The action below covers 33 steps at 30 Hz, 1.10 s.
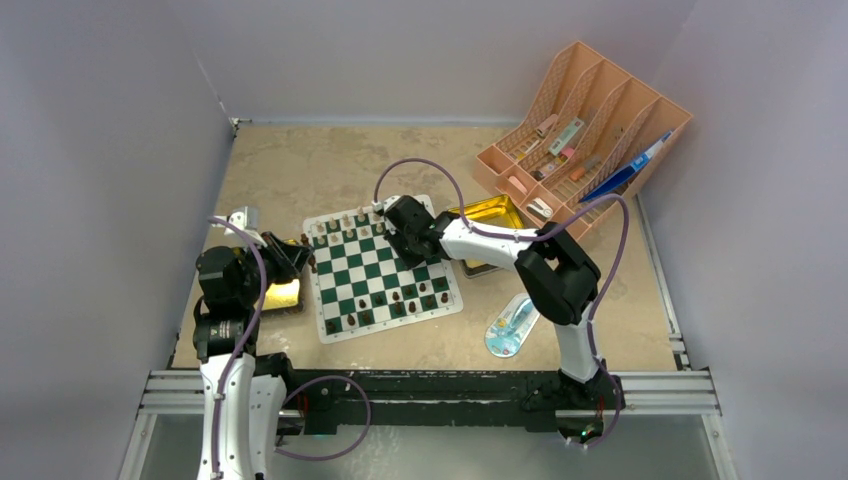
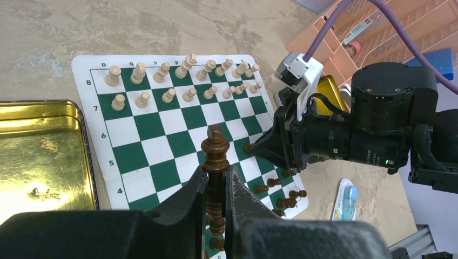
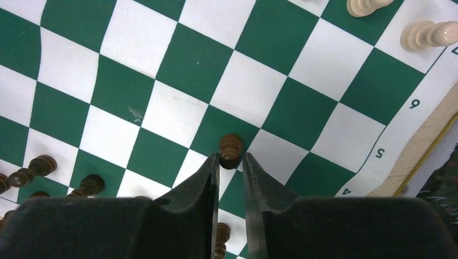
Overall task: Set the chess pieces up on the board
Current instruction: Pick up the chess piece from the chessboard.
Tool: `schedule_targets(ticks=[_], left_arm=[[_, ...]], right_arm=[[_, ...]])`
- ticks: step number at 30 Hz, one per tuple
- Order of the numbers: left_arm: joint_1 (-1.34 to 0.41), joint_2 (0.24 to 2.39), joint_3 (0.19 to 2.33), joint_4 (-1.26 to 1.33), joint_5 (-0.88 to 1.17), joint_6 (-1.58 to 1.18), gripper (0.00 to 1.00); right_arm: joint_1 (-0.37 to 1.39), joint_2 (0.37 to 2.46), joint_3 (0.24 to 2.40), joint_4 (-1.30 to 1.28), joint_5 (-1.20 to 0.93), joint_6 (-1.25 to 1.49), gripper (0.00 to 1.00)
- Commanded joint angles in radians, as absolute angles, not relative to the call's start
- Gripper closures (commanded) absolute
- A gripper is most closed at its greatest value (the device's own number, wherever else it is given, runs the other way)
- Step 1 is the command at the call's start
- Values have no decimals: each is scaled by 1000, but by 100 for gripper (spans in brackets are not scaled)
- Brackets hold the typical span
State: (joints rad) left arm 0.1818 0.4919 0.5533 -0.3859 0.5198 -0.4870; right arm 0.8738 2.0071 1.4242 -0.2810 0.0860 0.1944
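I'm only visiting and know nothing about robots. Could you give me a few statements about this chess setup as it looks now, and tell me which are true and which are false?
1. The light pieces stand in two rows at one end of the board. True.
2. The left gripper is empty. False: it is shut on a tall dark piece.
3. The right gripper has a dark pawn between its fingers, over the board. True.
4. The tin beside the board is silver. False: it is shiny gold.
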Motion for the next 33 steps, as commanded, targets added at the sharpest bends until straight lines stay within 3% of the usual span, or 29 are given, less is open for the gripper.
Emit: schedule_targets(ticks=[1,6,15,20,33], left_arm=[[178,492,601,-363,520,-481,100],[179,492,601,-363,520,-482,100],[179,493,602,-363,519,-480,100],[178,487,602,-369,500,-484,100],[179,473,785,-573,224,-602,100]], right_arm=[[869,1946,1410,-227,87,202,76],[869,1958,1416,-224,85,199,73],[870,1941,1409,-198,117,198,89],[877,1900,1443,-199,78,213,91],[1072,1959,1601,-256,41,300,91]])
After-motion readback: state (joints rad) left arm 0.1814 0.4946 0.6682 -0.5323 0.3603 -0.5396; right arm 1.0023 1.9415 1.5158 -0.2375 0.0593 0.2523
